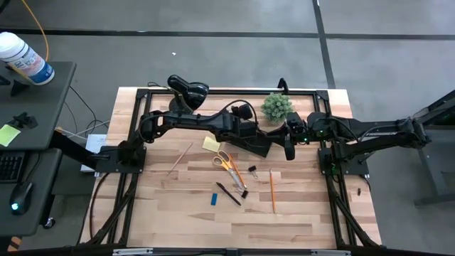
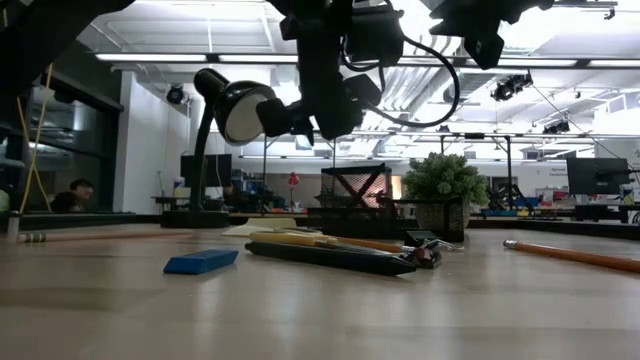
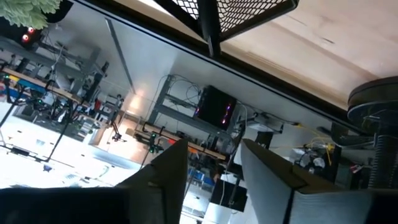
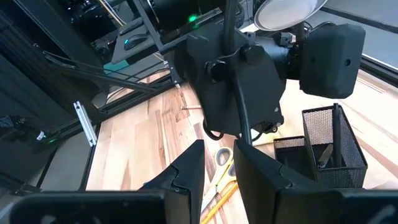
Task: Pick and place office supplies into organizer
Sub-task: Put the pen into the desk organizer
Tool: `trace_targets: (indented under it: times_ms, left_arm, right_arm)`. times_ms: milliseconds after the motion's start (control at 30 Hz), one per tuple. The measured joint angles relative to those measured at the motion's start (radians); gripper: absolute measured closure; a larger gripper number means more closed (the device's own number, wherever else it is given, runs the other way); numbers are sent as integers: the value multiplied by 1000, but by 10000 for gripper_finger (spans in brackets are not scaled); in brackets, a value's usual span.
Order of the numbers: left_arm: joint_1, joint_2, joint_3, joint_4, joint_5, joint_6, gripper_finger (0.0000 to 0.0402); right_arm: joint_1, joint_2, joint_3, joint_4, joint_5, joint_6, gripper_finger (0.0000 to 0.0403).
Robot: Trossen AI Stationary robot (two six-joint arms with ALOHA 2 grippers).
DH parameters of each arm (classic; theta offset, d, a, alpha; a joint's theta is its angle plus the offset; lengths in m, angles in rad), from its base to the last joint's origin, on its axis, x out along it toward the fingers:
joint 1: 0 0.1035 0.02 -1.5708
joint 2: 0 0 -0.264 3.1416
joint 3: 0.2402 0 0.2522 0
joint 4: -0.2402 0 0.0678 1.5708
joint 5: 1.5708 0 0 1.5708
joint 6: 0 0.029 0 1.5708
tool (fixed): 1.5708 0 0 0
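Observation:
The black mesh organizer (image 1: 259, 148) stands on the table, right of centre, partly under my left arm; it also shows in the right wrist view (image 4: 331, 148) and the low view (image 2: 354, 196). On the wood lie the yellow sticky-note pad (image 1: 211, 144), orange-handled scissors (image 1: 227, 162), black clip (image 1: 252, 171), black pen (image 1: 229, 193), blue block (image 1: 213, 198), orange pencil (image 1: 272, 190) and wooden pencil (image 1: 180, 156). My left gripper (image 3: 214, 149) hovers open above the organizer, holding nothing. My right gripper (image 4: 219, 149) hangs open just right of the organizer (image 1: 288, 151), also holding nothing.
A black desk lamp (image 1: 188, 91) stands at the far edge, its head (image 2: 240, 105) over the table. A small green potted plant (image 1: 277, 107) sits behind the organizer. The two arms are close together above the organizer. Bare wood lies along the near edge (image 1: 234, 231).

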Motion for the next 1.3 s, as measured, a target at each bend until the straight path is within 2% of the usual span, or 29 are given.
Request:
trace_targets:
  times_ms: [200,333,467,567,633,733,800,1067,1300]
  left_arm:
    - [0,0,13,-16,-62,-10,242]
    - [-1,0,108,-113,-75,-109,241]
    - [-16,0,269,-294,-16,-373,241]
    - [-35,0,412,-469,117,-676,241]
    - [-51,-5,470,-505,211,-873,241]
    - [-89,-65,442,-487,326,-1055,241]
    - [-130,-87,445,-474,334,-1134,241]
    - [-315,-92,442,-507,409,-1199,241]
    - [-436,-92,389,-507,403,-1360,241]
  right_arm:
    - [0,0,0,0,0,0,320]
    - [0,0,0,0,0,-4,320]
    - [0,0,0,-1,0,-8,320]
    - [0,0,0,-16,0,-8,320]
    - [0,0,0,-35,0,-7,320]
    - [0,0,0,-61,-2,2,320]
    - [0,0,0,-68,-8,8,320]
    - [8,3,0,-67,-59,42,320]
    - [111,69,0,-12,-33,74,320]
